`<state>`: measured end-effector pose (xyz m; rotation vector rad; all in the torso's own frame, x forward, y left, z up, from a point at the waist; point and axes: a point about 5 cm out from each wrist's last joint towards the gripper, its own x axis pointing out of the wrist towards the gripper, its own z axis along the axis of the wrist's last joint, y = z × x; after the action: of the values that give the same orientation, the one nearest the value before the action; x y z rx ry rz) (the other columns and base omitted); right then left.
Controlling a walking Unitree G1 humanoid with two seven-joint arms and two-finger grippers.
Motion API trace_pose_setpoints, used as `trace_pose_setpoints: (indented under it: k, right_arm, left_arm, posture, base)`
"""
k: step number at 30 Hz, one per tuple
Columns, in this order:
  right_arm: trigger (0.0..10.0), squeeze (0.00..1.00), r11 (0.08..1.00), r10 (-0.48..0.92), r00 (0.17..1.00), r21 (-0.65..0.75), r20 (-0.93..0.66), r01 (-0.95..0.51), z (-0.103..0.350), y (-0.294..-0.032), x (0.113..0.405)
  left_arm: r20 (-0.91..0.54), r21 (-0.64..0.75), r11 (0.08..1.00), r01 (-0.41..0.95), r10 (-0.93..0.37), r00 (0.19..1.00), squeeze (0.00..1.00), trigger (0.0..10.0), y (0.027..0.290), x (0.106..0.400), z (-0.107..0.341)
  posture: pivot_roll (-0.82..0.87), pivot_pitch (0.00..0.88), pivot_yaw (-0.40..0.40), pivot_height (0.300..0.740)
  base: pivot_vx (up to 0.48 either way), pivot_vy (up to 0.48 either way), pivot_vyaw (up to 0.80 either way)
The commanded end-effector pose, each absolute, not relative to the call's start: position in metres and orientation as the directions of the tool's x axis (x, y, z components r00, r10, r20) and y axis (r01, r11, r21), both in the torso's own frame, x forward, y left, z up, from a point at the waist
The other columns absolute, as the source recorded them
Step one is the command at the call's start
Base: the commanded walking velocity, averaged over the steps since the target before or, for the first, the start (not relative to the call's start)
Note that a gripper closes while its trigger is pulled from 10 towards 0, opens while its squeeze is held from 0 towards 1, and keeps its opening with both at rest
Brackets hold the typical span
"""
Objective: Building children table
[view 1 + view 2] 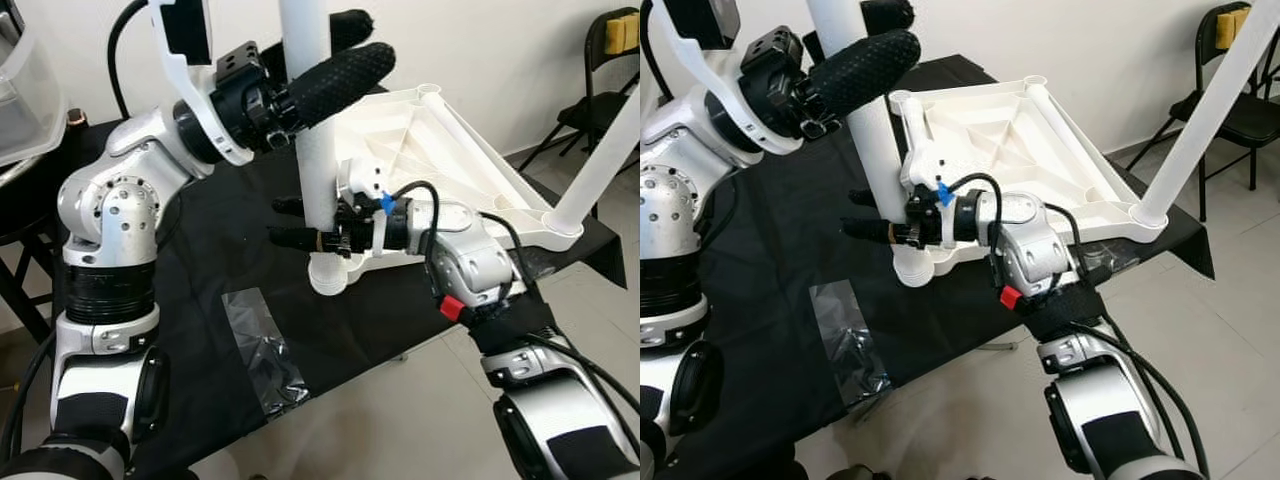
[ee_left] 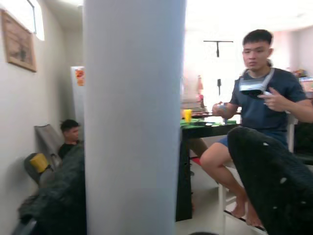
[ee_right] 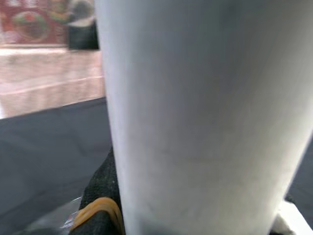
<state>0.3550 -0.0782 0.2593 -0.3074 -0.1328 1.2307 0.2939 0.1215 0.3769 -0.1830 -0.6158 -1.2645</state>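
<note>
A white tabletop lies upside down on a black-covered table. A white leg is held upright over its near corner socket. My right gripper is shut on the leg low down, just above the socket. My left gripper straddles the leg higher up, one finger in front and one behind. In the left wrist view a gap shows between the leg and one finger. A second leg stands in the right corner, slanting outward.
A clear plastic bag lies on the cloth near the front edge. A black folding chair stands at the far right and a clear bin at the far left. A seated person faces the table and another sits by the wall.
</note>
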Motion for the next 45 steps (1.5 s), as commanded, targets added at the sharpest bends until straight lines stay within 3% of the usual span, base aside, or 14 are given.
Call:
trace_pose_setpoints:
  k: [1, 3, 4, 5, 8, 9, 11, 12, 13, 14, 17, 21, 29, 45]
  right_arm:
    - [0.0, 0.00, 0.388, 0.913, 0.409, -0.303, -0.006, -0.870, 0.269, -0.088, 0.362]
    - [0.0, 0.00, 0.493, 0.867, 0.493, -0.285, 0.077, -0.822, 0.281, -0.099, 0.370]
    - [0.0, 0.00, 0.493, 0.867, 0.493, -0.285, 0.077, -0.822, 0.281, -0.099, 0.370]
    - [0.0, 0.00, 0.547, 0.836, 0.533, -0.271, 0.129, -0.792, 0.289, -0.105, 0.374]
    - [0.0, 0.00, 0.602, 0.798, 0.572, -0.251, 0.188, -0.758, 0.299, -0.112, 0.378]
    - [0.0, 0.00, 0.602, 0.798, 0.572, -0.251, 0.188, -0.758, 0.299, -0.112, 0.378]
    - [0.0, 0.00, 0.628, 0.778, 0.584, -0.239, 0.232, -0.741, 0.306, -0.114, 0.379]
    - [6.3, 0.00, 0.634, 0.771, 0.580, -0.223, 0.265, -0.741, 0.309, -0.114, 0.377]
    - [6.3, 0.00, 0.636, 0.766, 0.576, -0.211, 0.286, -0.742, 0.311, -0.113, 0.375]
    - [10.0, 0.00, 0.642, 0.757, 0.571, -0.200, 0.318, -0.740, 0.313, -0.113, 0.371]
    - [10.0, 0.00, 0.654, 0.741, 0.573, -0.188, 0.350, -0.732, 0.315, -0.112, 0.368]
    - [10.0, 0.00, 0.639, 0.740, 0.559, -0.133, 0.373, -0.758, 0.298, -0.102, 0.337]
    - [10.0, 0.00, 0.585, 0.795, 0.540, -0.111, 0.278, -0.804, 0.263, -0.097, 0.303]
    - [10.0, 0.00, 0.580, 0.813, 0.545, -0.214, 0.205, -0.786, 0.259, -0.088, 0.294]
  left_arm:
    - [0.539, 0.195, 0.368, 0.909, -0.815, 0.214, 1.00, 10.0, 0.135, 0.293, 0.374]
    - [0.527, 0.138, 0.479, 0.867, -0.776, 0.345, 1.00, 10.0, 0.157, 0.298, 0.356]
    - [0.527, 0.138, 0.479, 0.867, -0.776, 0.345, 1.00, 10.0, 0.157, 0.298, 0.356]
    - [0.507, 0.085, 0.547, 0.832, -0.743, 0.437, 1.00, 10.0, 0.169, 0.301, 0.337]
    - [0.462, 0.019, 0.636, 0.771, -0.690, 0.558, 1.00, 10.0, 0.184, 0.300, 0.308]
    - [0.462, 0.019, 0.636, 0.771, -0.690, 0.558, 1.00, 10.0, 0.184, 0.300, 0.308]
    - [0.409, -0.054, 0.775, 0.629, -0.558, 0.722, 1.00, 10.0, 0.196, 0.301, 0.280]
    - [0.363, -0.081, 0.856, 0.510, -0.451, 0.815, 0.83, 10.0, 0.200, 0.302, 0.264]
    - [0.334, -0.091, 0.899, 0.429, -0.378, 0.863, 0.83, 10.0, 0.202, 0.302, 0.254]
    - [0.317, -0.111, 0.921, 0.373, -0.323, 0.892, 0.00, 10.0, 0.201, 0.299, 0.245]
    - [0.309, -0.132, 0.931, 0.339, -0.286, 0.907, 0.00, 10.0, 0.199, 0.295, 0.238]
    - [0.233, -0.241, 0.930, 0.278, -0.222, 0.947, 0.00, 10.0, 0.183, 0.267, 0.204]
    - [0.209, -0.283, 0.912, 0.296, -0.242, 0.947, 0.00, 10.0, 0.166, 0.250, 0.187]
    - [0.214, -0.298, 0.885, 0.357, -0.302, 0.929, 0.00, 10.0, 0.138, 0.253, 0.185]
  posture:
    - [-0.01, 0.076, -0.001, 0.740]
    - [0.00, 0.088, 0.001, 0.740]
    - [0.00, 0.088, 0.001, 0.740]
    - [0.01, 0.097, -0.001, 0.740]
    - [0.01, 0.107, -0.002, 0.740]
    - [0.01, 0.107, -0.002, 0.740]
    - [0.02, 0.120, -0.001, 0.740]
    - [0.02, 0.126, -0.003, 0.740]
    - [0.02, 0.128, -0.004, 0.740]
    - [0.02, 0.133, -0.004, 0.740]
    - [0.02, 0.133, -0.004, 0.740]
    - [0.01, 0.151, 0.006, 0.740]
    - [-0.01, 0.144, 0.013, 0.740]
    - [-0.02, 0.133, 0.018, 0.740]
  base:
    - [0.000, 0.000, 0.00]
    - [0.000, 0.000, 0.00]
    - [0.000, 0.000, 0.00]
    - [0.000, 0.000, 0.00]
    - [0.000, 0.000, 0.00]
    - [0.000, 0.000, 0.00]
    - [0.000, 0.000, 0.00]
    - [0.000, 0.000, 0.00]
    - [0.000, 0.000, 0.00]
    - [0.000, 0.000, 0.00]
    - [0.000, 0.000, 0.00]
    - [0.000, 0.000, 0.00]
    - [0.120, 0.000, 0.28]
    - [0.338, 0.000, 0.29]
